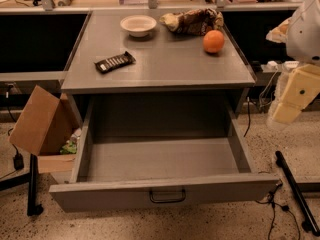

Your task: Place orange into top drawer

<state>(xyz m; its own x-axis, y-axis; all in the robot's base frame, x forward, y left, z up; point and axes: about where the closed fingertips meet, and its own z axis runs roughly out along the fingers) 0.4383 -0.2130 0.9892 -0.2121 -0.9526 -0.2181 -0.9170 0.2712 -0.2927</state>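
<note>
Inspector: Grey worktop [165, 64]; the orange [213, 41] rests on it, with the top drawer [100, 196] standing open below the orange.

Clerk: Gripper [295, 96]?

Inspector: Right of the orange, well apart; open. Hazards: the snack bag [192, 21] just behind the orange could foul the approach, and the fruit may roll.

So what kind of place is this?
Probably a lab or workshop: a grey metal cabinet with its top drawer open, cables on the floor, and the robot's claw at the right edge.
</note>
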